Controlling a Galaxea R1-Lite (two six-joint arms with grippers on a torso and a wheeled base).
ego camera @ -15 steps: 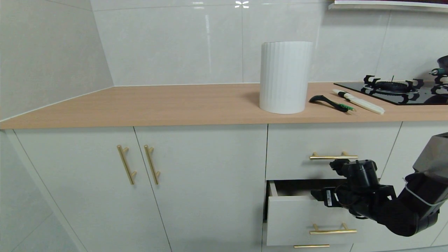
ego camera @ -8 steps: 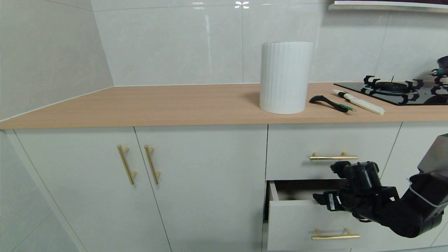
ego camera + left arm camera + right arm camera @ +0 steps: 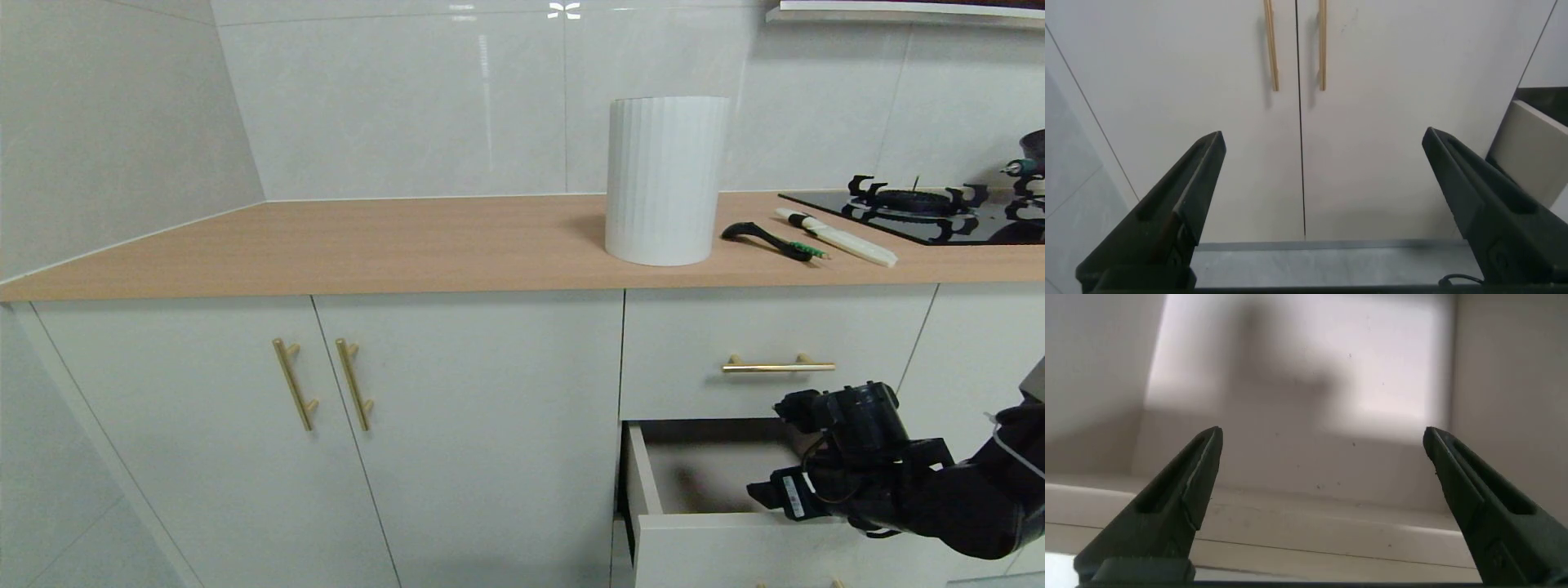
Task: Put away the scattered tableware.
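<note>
Two utensils lie on the wooden counter (image 3: 408,245), right of a tall white ribbed container (image 3: 665,180): a black-handled tool (image 3: 767,239) and a long white one (image 3: 837,237). Below them the middle drawer (image 3: 645,482) stands pulled out, its inside bare. My right gripper (image 3: 771,494) sits at the top edge of the drawer's front panel. In the right wrist view this gripper (image 3: 1323,506) is open, its fingers spread over the drawer's pale floor (image 3: 1290,376). My left gripper (image 3: 1323,212) hangs open and holds nothing, facing the cabinet doors (image 3: 1298,122), with the drawer's corner (image 3: 1535,139) at one side.
A black gas hob (image 3: 914,208) occupies the counter's right end. The top drawer (image 3: 775,327) above the open one is closed, with a gold handle (image 3: 778,367). Two cabinet doors with gold handles (image 3: 322,384) fill the left. Tiled walls back the counter.
The drawer has slid farther out toward me, and its gold handle has dropped below the frame. My right gripper has moved down and back with the drawer's front.
</note>
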